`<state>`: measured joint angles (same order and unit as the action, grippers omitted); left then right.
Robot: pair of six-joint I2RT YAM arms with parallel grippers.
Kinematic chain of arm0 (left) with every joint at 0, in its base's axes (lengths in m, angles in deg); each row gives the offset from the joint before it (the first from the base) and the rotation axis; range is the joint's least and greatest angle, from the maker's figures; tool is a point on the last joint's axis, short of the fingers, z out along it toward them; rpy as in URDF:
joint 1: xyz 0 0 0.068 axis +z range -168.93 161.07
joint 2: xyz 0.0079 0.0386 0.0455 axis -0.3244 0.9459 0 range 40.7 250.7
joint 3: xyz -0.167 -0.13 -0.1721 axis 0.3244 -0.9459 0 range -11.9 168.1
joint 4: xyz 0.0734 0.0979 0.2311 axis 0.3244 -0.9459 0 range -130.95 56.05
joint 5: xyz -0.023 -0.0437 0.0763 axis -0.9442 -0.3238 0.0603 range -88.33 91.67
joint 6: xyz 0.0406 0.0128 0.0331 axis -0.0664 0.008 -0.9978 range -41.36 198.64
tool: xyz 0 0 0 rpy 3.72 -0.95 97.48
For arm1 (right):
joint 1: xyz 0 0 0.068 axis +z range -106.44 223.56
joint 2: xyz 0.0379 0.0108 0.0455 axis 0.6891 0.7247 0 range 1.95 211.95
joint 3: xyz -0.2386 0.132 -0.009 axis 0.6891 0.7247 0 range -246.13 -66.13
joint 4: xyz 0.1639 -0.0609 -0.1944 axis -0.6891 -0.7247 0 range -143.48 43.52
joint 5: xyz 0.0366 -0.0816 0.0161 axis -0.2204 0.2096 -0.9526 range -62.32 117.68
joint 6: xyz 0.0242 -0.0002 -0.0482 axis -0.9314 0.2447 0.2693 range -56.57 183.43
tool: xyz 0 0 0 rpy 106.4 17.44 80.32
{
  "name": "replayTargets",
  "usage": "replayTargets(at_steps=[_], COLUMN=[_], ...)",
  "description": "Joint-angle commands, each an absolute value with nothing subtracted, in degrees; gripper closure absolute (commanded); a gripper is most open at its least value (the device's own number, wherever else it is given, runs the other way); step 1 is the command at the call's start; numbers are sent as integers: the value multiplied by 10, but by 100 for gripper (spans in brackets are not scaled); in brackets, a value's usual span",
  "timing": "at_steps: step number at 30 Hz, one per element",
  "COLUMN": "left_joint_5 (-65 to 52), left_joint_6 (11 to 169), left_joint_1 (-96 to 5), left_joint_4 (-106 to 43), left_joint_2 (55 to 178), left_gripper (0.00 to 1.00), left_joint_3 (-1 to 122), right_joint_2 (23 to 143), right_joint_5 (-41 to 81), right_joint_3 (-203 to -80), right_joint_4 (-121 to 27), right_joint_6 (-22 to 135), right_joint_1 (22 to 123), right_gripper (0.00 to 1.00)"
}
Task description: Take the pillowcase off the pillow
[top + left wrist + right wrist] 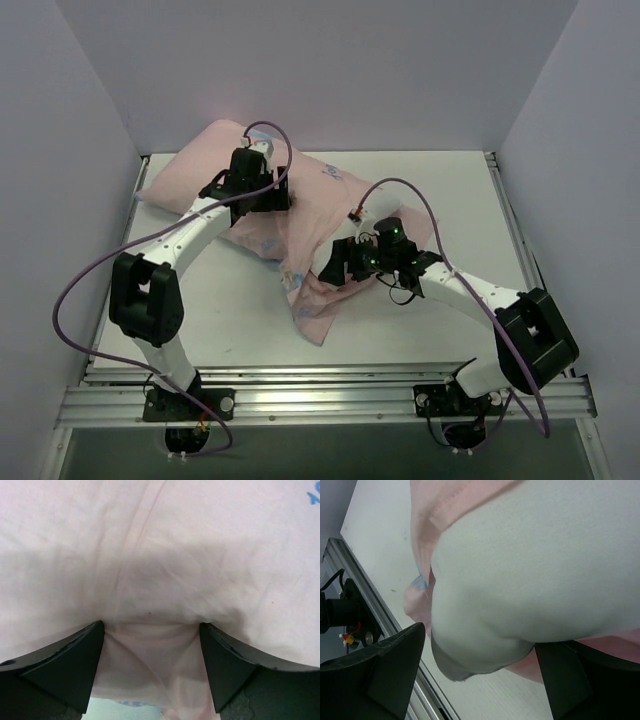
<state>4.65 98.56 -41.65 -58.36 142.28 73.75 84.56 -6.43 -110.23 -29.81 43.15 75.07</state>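
Note:
The pillowcase lies pink side out, running diagonally from the back left corner to the table's middle, with a little blue print showing. My left gripper presses down on its middle. In the left wrist view the gripper has its jaws wide apart, with pink pillowcase bulging between them. My right gripper is at the case's lower end. In the right wrist view the gripper is open around a corner of the white pillow, which sticks out from the pink hem. In the top view the pillow is partly hidden.
The white table has grey walls on three sides. An aluminium rail runs along the near edge and also shows in the right wrist view. Purple cables loop over both arms.

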Motion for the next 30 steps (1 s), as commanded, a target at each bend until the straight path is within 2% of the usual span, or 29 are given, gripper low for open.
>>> replayTargets(at_steps=[1,7,14,18,25,30], left_joint_5=[-4,-45,-67,-75,-79,-84], left_joint_6=[973,994,981,985,983,983], left_joint_1=[-421,-427,-456,-469,-492,-513], left_joint_4=[-544,-533,-535,-534,-532,-525], left_joint_2=[1403,1308,1224,1210,1209,1215], left_gripper=[14,14,14,14,14,14], left_joint_3=[726,624,560,548,540,538], right_joint_2=[796,757,744,772,841,875], right_joint_5=[17,131,153,128,34,15], right_joint_3=[-1103,-1092,-1073,-1082,-1147,-1159], right_joint_4=[-288,-311,-298,-282,-250,-227], right_joint_6=[402,355,335,356,379,380], right_joint_1=[753,741,703,674,673,681], right_gripper=[16,13,9,9,8,6])
